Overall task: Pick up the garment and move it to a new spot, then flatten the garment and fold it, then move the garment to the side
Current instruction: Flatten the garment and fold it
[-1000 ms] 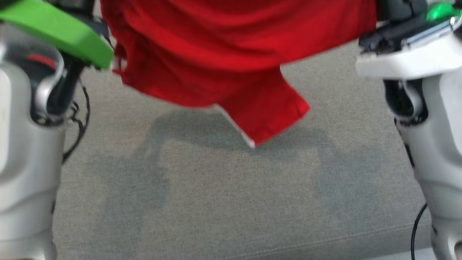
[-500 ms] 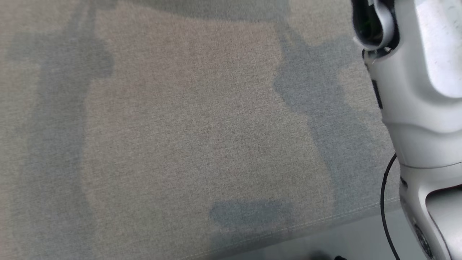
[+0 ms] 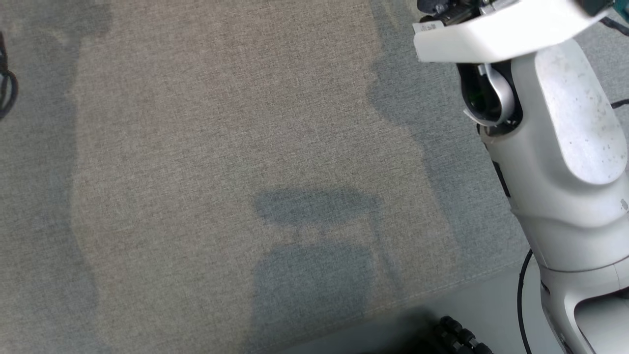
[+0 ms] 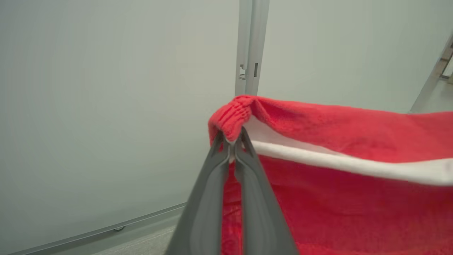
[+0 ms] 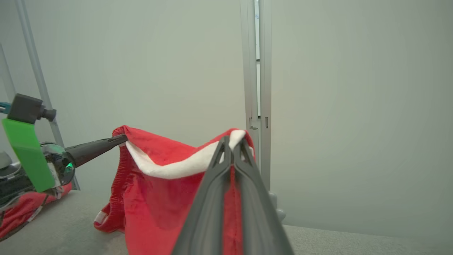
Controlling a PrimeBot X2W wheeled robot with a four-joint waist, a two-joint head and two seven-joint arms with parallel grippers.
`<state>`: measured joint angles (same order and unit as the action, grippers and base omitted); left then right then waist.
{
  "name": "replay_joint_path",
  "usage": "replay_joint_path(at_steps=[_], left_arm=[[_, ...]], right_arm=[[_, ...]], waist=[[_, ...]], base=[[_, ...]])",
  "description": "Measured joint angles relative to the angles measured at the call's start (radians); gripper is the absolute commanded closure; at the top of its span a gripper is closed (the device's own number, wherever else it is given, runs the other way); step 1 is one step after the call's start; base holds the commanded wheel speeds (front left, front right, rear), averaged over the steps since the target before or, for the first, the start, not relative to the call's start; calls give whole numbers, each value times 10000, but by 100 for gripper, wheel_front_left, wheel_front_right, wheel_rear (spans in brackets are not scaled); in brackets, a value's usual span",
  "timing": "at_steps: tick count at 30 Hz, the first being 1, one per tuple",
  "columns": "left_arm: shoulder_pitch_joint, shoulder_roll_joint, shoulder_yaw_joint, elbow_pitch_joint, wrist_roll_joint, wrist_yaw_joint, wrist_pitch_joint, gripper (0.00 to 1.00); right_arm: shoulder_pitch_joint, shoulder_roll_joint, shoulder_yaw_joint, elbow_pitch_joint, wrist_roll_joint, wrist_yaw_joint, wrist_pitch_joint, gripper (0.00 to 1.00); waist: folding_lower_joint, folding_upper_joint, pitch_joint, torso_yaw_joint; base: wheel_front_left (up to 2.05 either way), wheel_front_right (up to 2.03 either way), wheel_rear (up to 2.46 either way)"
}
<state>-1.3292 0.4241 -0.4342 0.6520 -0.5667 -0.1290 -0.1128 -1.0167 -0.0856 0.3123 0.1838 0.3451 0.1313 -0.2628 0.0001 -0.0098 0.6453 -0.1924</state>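
Note:
The garment [image 4: 336,198] is red fleece with a white band and a ribbed hem, and it hangs stretched in the air between both grippers. My left gripper [image 4: 231,140] is shut on the ribbed corner. My right gripper [image 5: 232,141] is shut on the white-trimmed edge of the garment [image 5: 159,198], whose lower part droops to the grey surface. The right wrist view also has the left gripper [image 5: 122,139] pinching the far corner, a green piece on its wrist. In the head view my pale right forearm [image 3: 555,162] stands at the right.
A grey fabric surface [image 3: 196,147] spreads below, its front edge [image 3: 442,290] at the lower right. A pale wall with a metal post [image 5: 256,71] rises behind. Another bit of red cloth [image 5: 17,212] lies under the left arm. A black cable [image 3: 7,88] shows at the left edge.
The head camera has moved: the hanging garment and the left arm have left its picture, and the right forearm now sits lower in it. Both grips hold.

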Motion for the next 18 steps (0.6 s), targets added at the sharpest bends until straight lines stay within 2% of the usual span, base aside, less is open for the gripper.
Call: replay_joint_path(at_steps=[5, 11, 14, 18], left_arm=[[1396, 211, -251, -1175, -1287, 0, -529, 100], [4659, 466, -211, -3081, -2474, 19, -951, 100], [6290, 497, -207, -4132, -2775, 286, -1041, 100], [8148, 539, -368, -5164, -2951, 727, -1133, 100]], right_arm=[[1158, -422, 71, -926, 171, 0, -2, 100], [3808, -1037, -320, -1812, 489, 0, -2, 100], [5295, -1183, -623, -2094, 564, 0, -2, 100], [7064, -1035, -1294, -2238, 777, 4, -2, 100]], waist=[[-1, 0, -289, 99], [-1, 0, -1028, 404], [-2, 0, -1478, 613], [-2, 0, -2076, 905]], base=[[0, 0, 0], [0, 0, 0], [0, 0, 0], [0, 0, 0]])
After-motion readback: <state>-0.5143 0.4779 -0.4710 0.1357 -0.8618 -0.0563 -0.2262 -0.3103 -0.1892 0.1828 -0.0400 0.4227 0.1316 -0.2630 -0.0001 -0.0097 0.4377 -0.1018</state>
